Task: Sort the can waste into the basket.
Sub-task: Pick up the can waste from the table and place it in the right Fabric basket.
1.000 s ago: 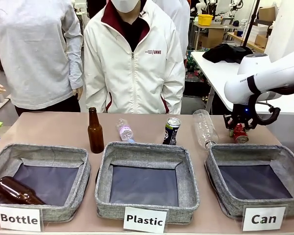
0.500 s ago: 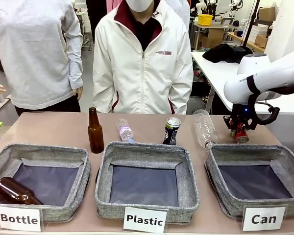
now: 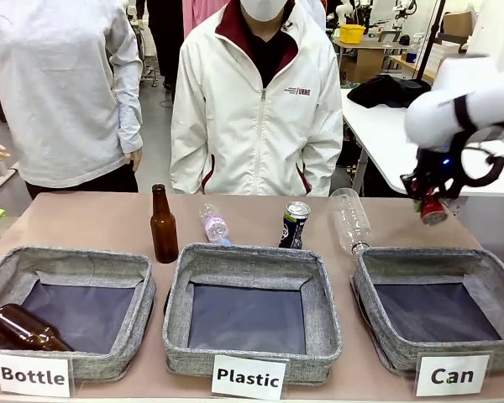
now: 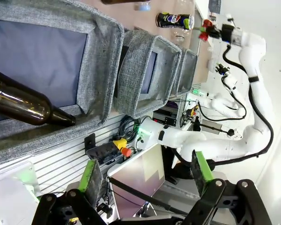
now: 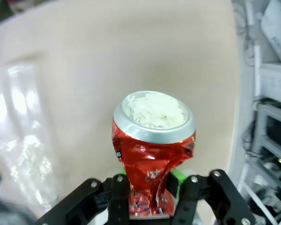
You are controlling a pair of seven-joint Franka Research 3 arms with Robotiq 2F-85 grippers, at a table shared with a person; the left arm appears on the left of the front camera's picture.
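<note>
Right claw (image 3: 431,204) clamps the dented red can (image 5: 153,140) aloft behind the "Can"-labelled basket (image 3: 437,260); left claw (image 4: 147,173) gapes empty.

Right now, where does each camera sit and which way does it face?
Front: fixed between the arms, facing the person across the table; right gripper holds red can.
Left wrist: rolled sideways, looking over the Bottle basket; left gripper open.
Right wrist: looking down at the table past the clamped red can.
Shared: all three show the red can.

Robotics laboratory. Indicators: white desk (image 3: 371,126), right of front view; yellow plastic bin (image 3: 351,34), upper right; yellow emergency-stop box with red button (image 4: 121,146) and black cabling (image 4: 129,124), centre of left wrist view.
</note>
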